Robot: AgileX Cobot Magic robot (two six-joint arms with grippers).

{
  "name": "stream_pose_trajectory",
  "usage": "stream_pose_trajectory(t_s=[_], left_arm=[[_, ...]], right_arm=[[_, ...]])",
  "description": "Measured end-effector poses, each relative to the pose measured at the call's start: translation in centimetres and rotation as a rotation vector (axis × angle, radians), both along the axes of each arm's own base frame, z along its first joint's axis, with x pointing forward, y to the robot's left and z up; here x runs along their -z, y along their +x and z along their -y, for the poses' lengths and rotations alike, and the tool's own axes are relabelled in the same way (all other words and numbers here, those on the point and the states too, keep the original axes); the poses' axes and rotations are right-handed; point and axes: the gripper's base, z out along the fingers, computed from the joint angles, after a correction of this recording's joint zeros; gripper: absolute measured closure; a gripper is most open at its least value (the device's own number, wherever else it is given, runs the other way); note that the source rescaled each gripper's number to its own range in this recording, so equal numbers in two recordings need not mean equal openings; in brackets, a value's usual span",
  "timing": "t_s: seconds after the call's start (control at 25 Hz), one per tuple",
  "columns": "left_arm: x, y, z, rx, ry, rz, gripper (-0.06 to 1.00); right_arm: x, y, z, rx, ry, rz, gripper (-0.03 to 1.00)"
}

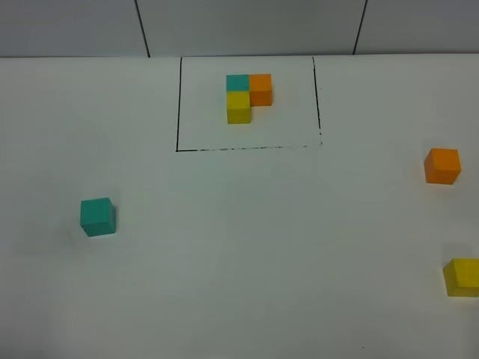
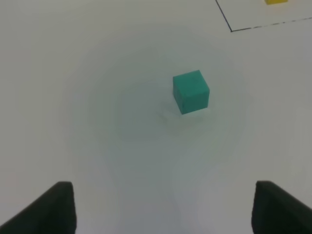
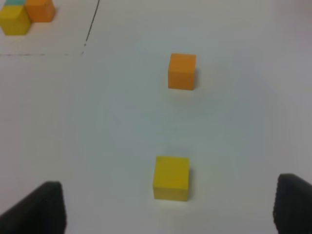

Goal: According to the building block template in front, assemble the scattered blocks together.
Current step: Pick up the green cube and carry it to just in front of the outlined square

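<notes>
Evidently, nothing is held by either gripper. The left gripper (image 2: pixel 165 204) is seen with its dark fingers spread wide and empty. The teal cube (image 2: pixel 191 91) is found ahead of the gap, apart from both fingers, its faces turned a little askew to the line of the jaws. The right gripper (image 3: pixel 170 210) is likewise spread wide and empty. The yellow cube (image 3: pixel 171 178) is met first, close ahead and roughly square to the jaws, while the orange cube (image 3: pixel 182 71) is set farther out along much the same line. No long axis is offered by any cube, all sides being equal, so only the skew of the faces need be matched. From this layout the teal cube is judged to be the left arm's piece, and the yellow and orange ones the right arm's.

From the high camera, the teal cube is placed at about 8 o'clock from the template (image 1: pixel 248 97), the orange cube between 3 and 4 o'clock, and the yellow cube at about 4 o'clock, farther off and cut by the picture's edge. All three are spaced well apart on the white table (image 1: pixel 239 284).

The template is made of three touching cubes, with orange at 3 o'clock of teal and yellow at 6 o'clock, framed by a thin black outline (image 1: pixel 178 105). The cubes are matte and sharp-edged; the table is smooth and pale.
</notes>
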Motion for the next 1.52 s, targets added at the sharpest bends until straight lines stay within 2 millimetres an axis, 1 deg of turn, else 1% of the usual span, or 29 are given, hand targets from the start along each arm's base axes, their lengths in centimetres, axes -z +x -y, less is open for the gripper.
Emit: stream_pose_trajectory(t_s=[1.52], left_arm=[[0.0,0.0,0.0,0.0,0.0,0.0,0.19]], right_arm=[[0.0,0.0,0.0,0.0,0.0,0.0,0.24]])
